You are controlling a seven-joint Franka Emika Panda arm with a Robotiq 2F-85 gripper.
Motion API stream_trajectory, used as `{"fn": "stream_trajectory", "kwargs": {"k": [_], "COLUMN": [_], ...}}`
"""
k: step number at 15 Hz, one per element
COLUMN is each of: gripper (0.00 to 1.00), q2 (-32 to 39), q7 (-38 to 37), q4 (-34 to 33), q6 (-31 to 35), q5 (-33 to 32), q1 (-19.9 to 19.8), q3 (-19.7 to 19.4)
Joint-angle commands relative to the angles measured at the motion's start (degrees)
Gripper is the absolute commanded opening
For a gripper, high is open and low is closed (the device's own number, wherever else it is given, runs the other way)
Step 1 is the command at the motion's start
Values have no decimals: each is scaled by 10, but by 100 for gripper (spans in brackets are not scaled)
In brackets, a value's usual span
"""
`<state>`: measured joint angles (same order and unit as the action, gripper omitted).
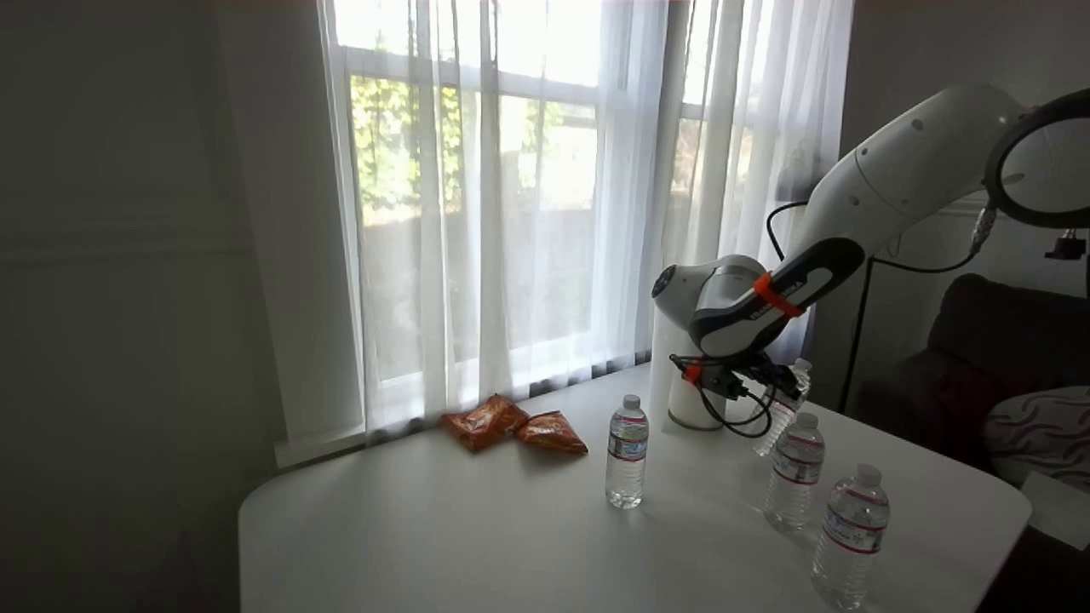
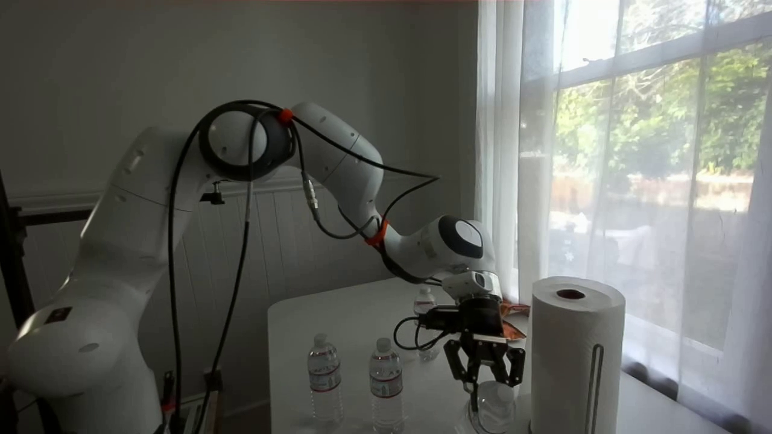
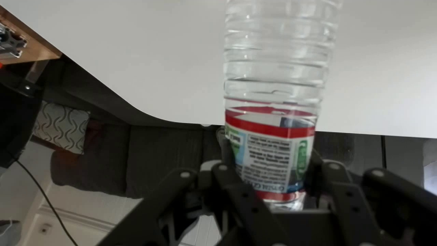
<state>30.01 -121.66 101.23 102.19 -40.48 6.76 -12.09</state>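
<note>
My gripper is low over the white table, pointing downward in an exterior view. In the wrist view its fingers press against both sides of a clear plastic water bottle at its red and white label. The bottle also shows in both exterior views, looking tilted in one. I cannot tell whether its base touches the table. The gripper hides its upper part in the wrist view. Three more such bottles stand upright on the table.
A paper towel roll stands close beside the gripper. Two orange snack bags lie by the window. Sheer curtains hang along the table's far edge. A dark sofa is beyond the table edge.
</note>
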Motion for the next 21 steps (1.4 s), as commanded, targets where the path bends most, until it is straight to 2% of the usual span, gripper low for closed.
{"fn": "stream_trajectory", "kwargs": {"k": [1, 6, 11, 21], "gripper": [21, 21, 21, 21], "q2": [37, 81, 111, 152], "q7": [-36, -44, -44, -85], "q4": [-51, -89, -121, -142], "q6": [-25, -34, -80, -131], "q5": [-43, -67, -104, -186], "q1": [5, 12, 29, 52], "q3": [10, 20, 22, 35]}}
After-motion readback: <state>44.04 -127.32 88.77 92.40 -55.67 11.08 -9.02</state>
